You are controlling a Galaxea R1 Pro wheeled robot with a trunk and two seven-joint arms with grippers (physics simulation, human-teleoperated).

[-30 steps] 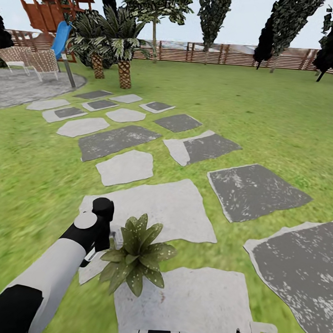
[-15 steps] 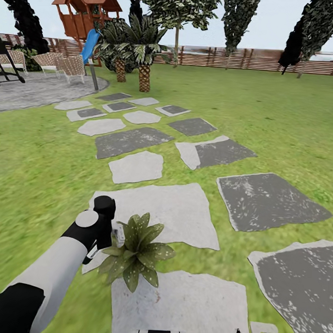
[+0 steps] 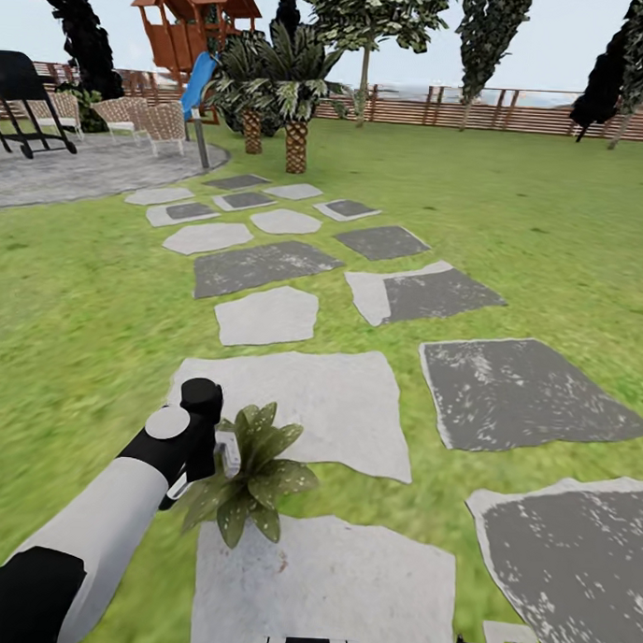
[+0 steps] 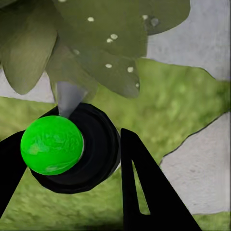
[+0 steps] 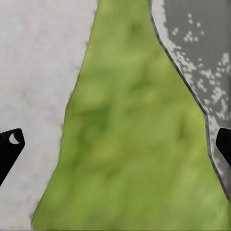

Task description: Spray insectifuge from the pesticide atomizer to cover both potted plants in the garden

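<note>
- Over the plant (image 3: pixel 247 473) at the near stones (image 3: pixel 299 409), my left gripper (image 4: pixel 72 159) has its jaws closed around the atomizer (image 4: pixel 79 149), green cap toward the wrist camera, nozzle aimed into the spotted leaves.
- Right gripper (image 5: pixel 115 144): jaws spread wide, nothing between them, just lawn (image 5: pixel 130 134) and stone edges below.
- Step in hand, I judge: spraying the first plant; pickup looks done.
- Pale grey mist visible, but I can't tell how well it's covered.
- Second plant I can't place.
- Next calls for sweeping the nozzle across the whole rosette, then driving on to find the other one.
</note>
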